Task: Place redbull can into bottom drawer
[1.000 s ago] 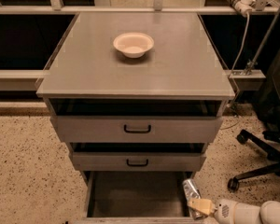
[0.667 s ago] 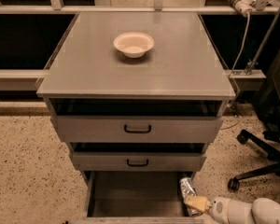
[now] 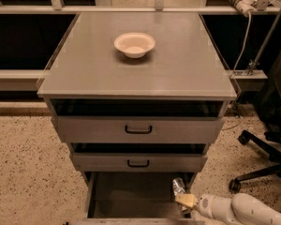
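Observation:
The grey cabinet's bottom drawer [image 3: 126, 193] is pulled open at the lower middle of the camera view, its plain grey inside showing. The redbull can [image 3: 179, 187], slim and shiny silver, stands tilted inside the drawer at its right wall. My gripper [image 3: 185, 201], with yellowish fingertips on a white arm coming in from the lower right, is shut on the can's lower end, down in the drawer's right front corner.
A beige bowl [image 3: 134, 44] sits on the cabinet top [image 3: 178, 74]. The two upper drawers [image 3: 138, 129] with black handles stand slightly pulled out. A black office chair base [image 3: 262, 158] is on the speckled floor to the right. A cable hangs at the right.
The gripper with the can has moved left and a little lower, further into the bottom drawer's right side. The arm has reached further in from the right.

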Controlling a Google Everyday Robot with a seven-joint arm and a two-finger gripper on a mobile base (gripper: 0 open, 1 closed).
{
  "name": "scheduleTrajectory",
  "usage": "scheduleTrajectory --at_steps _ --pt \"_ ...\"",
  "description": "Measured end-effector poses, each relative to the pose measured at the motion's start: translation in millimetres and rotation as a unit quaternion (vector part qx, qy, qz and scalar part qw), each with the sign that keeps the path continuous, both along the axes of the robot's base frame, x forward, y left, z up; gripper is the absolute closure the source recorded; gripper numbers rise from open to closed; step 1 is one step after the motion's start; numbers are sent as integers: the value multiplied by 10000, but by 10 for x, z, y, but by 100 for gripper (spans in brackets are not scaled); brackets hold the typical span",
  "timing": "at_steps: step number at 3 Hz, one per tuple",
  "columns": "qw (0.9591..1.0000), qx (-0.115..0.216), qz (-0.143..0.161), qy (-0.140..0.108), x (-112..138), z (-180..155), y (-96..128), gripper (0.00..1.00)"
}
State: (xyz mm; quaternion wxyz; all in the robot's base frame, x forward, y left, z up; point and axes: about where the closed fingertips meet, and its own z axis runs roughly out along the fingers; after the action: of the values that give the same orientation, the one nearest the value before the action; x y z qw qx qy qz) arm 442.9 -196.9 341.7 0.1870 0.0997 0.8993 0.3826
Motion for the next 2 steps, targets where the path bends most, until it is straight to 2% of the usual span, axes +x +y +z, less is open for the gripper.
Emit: scheduleTrajectory --at_steps 2 --pt "10000 -27 -70 28 16 -74 15 100"
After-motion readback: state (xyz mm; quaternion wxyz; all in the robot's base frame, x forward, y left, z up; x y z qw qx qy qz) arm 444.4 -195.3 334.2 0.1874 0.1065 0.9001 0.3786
